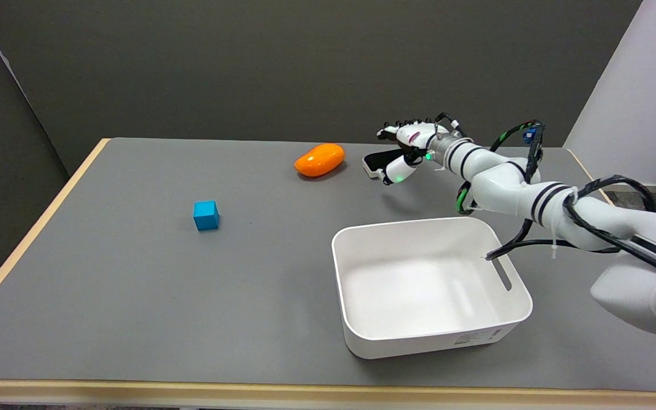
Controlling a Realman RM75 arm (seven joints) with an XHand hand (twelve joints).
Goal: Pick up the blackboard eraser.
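The blackboard eraser, white with a black felt top, lies flat on the grey table at the back, right of centre. My right hand has come down around it: the fingers arch over its far side and the thumb sits against its near right corner. The hand hides the eraser's right half. The fingers are still apart and the eraser rests on the table.
An orange oval object lies just left of the eraser. A small blue cube sits at mid-left. A white plastic bin stands in front of the arm, near right. A white wall panel rises at the far right.
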